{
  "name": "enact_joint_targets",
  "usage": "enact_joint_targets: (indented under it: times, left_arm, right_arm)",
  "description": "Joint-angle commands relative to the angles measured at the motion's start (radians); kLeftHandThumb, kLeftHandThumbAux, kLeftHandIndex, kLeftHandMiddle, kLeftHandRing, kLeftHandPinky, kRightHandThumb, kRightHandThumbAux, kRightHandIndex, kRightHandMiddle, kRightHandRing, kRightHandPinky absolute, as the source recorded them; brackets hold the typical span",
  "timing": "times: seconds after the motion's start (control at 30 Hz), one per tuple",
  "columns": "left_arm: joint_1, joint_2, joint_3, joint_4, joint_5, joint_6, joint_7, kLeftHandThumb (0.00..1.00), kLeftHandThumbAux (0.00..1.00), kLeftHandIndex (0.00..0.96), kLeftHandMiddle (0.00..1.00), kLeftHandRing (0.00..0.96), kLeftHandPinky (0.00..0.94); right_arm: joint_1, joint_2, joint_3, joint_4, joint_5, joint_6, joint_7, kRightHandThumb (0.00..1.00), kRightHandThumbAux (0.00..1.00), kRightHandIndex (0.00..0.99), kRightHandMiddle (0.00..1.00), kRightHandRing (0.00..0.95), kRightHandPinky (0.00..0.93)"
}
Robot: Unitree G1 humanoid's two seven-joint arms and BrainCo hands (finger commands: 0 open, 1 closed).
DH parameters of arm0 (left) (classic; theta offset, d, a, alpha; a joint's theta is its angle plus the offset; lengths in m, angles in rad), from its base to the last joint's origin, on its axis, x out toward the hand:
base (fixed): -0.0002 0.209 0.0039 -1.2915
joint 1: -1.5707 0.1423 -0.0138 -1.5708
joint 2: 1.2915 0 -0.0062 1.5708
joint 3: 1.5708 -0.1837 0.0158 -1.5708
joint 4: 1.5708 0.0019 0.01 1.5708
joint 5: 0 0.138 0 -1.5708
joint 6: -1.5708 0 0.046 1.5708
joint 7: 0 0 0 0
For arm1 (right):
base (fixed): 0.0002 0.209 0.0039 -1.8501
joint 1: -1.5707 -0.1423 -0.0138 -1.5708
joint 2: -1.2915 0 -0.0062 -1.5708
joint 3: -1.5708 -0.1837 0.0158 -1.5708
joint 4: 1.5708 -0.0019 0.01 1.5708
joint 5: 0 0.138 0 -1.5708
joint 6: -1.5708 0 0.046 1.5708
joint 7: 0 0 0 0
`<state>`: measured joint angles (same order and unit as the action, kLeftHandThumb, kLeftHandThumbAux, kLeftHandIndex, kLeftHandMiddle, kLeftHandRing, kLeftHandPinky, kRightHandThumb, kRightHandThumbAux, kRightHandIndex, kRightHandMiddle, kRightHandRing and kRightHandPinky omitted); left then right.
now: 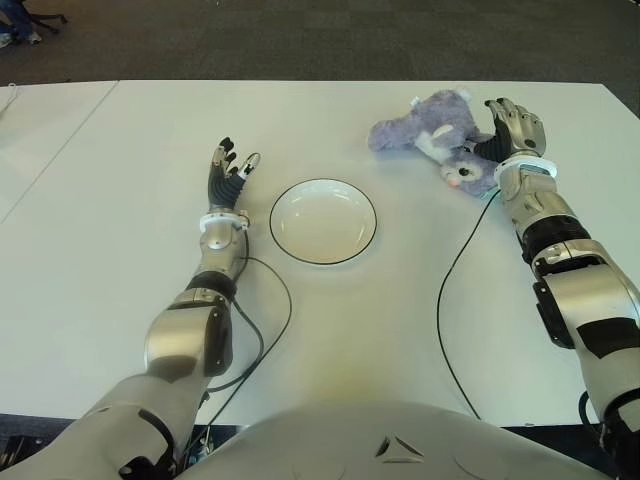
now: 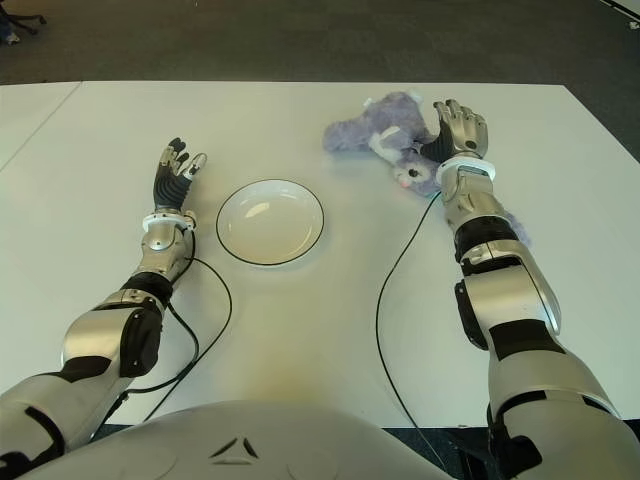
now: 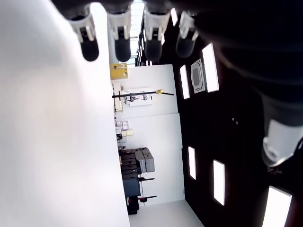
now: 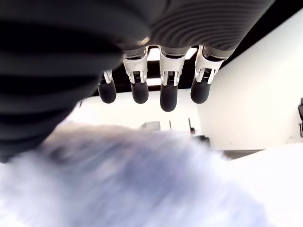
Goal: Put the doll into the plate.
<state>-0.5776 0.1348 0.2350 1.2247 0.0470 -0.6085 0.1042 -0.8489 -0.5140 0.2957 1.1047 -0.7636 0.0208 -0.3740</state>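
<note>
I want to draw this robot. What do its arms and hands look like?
Both arms are shiny silver shells with black joints. The left robot hand and right robot hand have silver-and-black fingers with dark tips and a white wrist band. A thin black cable trails from each arm.

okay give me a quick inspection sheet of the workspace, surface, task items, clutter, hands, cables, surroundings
Surface: white table, bare around the items.
Job's things: purple plush doll lying on the table on the robot's right; empty white plate with a dark rim at centre, apart from the doll.
Clutter: nothing seen.
Hands: right hand at the doll's right side, fingers extended above the fur, not closed on it; left hand open, left of the plate, holding nothing.
Cables: black cable on the table by the right arm; another looping by the left forearm.
Surroundings: dark carpet beyond the table.
</note>
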Motion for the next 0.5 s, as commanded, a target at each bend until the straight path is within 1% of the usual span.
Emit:
enact_joint_targets:
  times: [0.03, 0.27, 0.33, 0.47, 0.5]
  left_arm:
    - [0.185, -0.072, 0.014, 0.133, -0.012, 0.121, -0.03, 0.0, 0.509, 0.083, 0.096, 0.085, 0.088]
    - [0.187, -0.073, 0.02, 0.132, -0.014, 0.113, -0.033, 0.0, 0.517, 0.081, 0.092, 0.084, 0.088]
    - [0.189, -0.073, 0.023, 0.132, -0.013, 0.111, -0.034, 0.0, 0.513, 0.082, 0.094, 0.086, 0.09]
    - [0.19, -0.072, 0.023, 0.131, -0.009, 0.111, -0.032, 0.0, 0.511, 0.081, 0.096, 0.087, 0.09]
    - [0.19, -0.071, 0.022, 0.131, -0.008, 0.112, -0.031, 0.0, 0.511, 0.081, 0.096, 0.087, 0.089]
  right_arm:
    - [-0.006, 0.048, 0.006, 0.064, 0.037, 0.0, -0.033, 0.34, 0.582, 0.056, 0.0, 0.053, 0.0]
    - [-0.01, 0.059, 0.019, 0.089, 0.053, -0.025, -0.076, 0.378, 0.596, 0.071, 0.0, 0.033, 0.0]
    - [-0.007, 0.072, 0.021, 0.104, 0.059, -0.032, -0.094, 0.394, 0.584, 0.077, 0.0, 0.022, 0.0]
    - [0.007, 0.114, 0.018, 0.153, 0.076, -0.041, -0.129, 0.407, 0.574, 0.084, 0.0, 0.001, 0.0]
    - [0.014, 0.132, 0.014, 0.166, 0.086, -0.04, -0.132, 0.407, 0.573, 0.084, 0.0, 0.0, 0.0]
